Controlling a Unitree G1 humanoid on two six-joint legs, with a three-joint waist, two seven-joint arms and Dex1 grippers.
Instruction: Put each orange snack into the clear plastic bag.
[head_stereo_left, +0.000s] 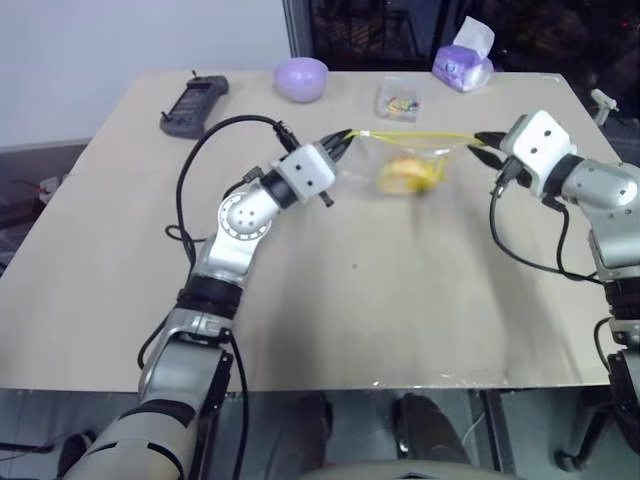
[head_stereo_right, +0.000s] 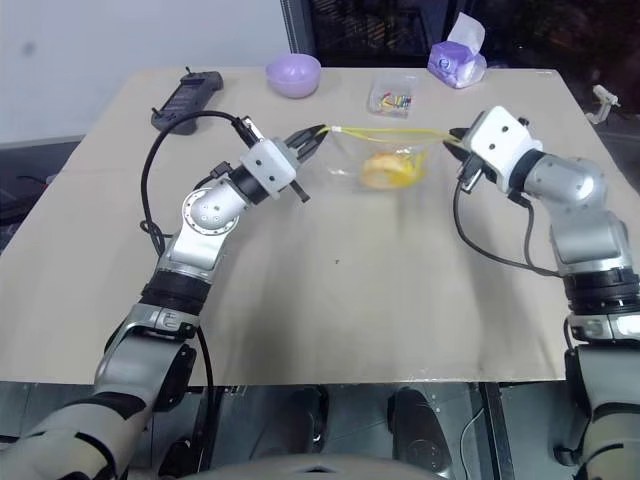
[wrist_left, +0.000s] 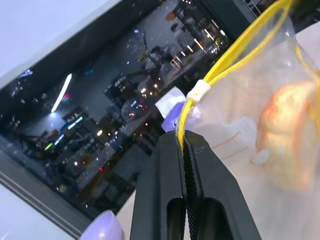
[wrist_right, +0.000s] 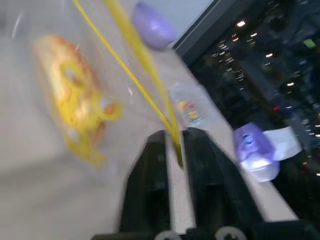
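With only the left end effector (head_stereo_left: 343, 137) (head_stereo_left: 480, 143) pinching the zip-strip bag (head_stereo_left: 400, 160) above the desk (head_stereo_left: 330, 300), I'd keep it steady so the bun (head_stereo_left: 405, 175) stays inside.

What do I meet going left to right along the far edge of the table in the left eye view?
Black handheld device → lilac bowl → small clear box → purple tissue pack.

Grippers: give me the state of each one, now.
Left gripper: jaws shut on the yellow zip strip of the clear plastic bag.
Right gripper: jaws slightly open around the strip's other end; the bag hangs between them, the orange snack inside.
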